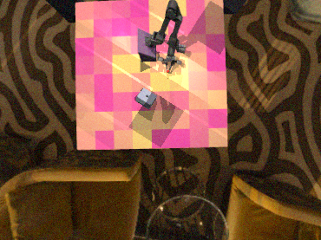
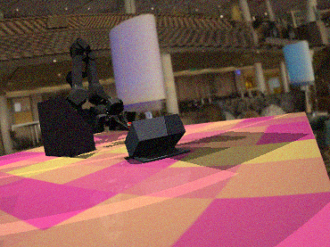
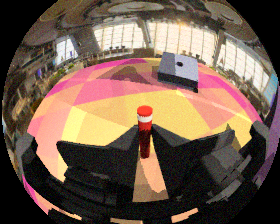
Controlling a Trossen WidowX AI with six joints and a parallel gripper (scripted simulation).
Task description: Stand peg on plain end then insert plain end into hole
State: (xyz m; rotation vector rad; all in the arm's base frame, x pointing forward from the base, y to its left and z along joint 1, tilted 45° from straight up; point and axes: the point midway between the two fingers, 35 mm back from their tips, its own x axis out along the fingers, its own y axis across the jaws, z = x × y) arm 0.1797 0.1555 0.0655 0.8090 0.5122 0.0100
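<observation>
The red peg (image 3: 144,138) (image 1: 167,71) (image 2: 129,124) is between my fingertips, its white-banded end up and its plain end down. My gripper (image 3: 144,127) (image 1: 168,69) is shut on it. Whether the plain end touches the table cannot be told. The sloped grey panel (image 1: 141,99) (image 2: 149,132) (image 3: 170,59) stands apart from the peg, beyond it and to the right in the wrist view. Its one dark hole (image 1: 147,95) (image 3: 180,64) shows open and empty; the exterior view does not show the hole.
A large dark block (image 1: 146,45) (image 2: 64,127) stands beside the arm, left of the gripper in the top view. The checked pink, orange and yellow table (image 1: 104,139) (image 2: 192,224) carries broad shadows.
</observation>
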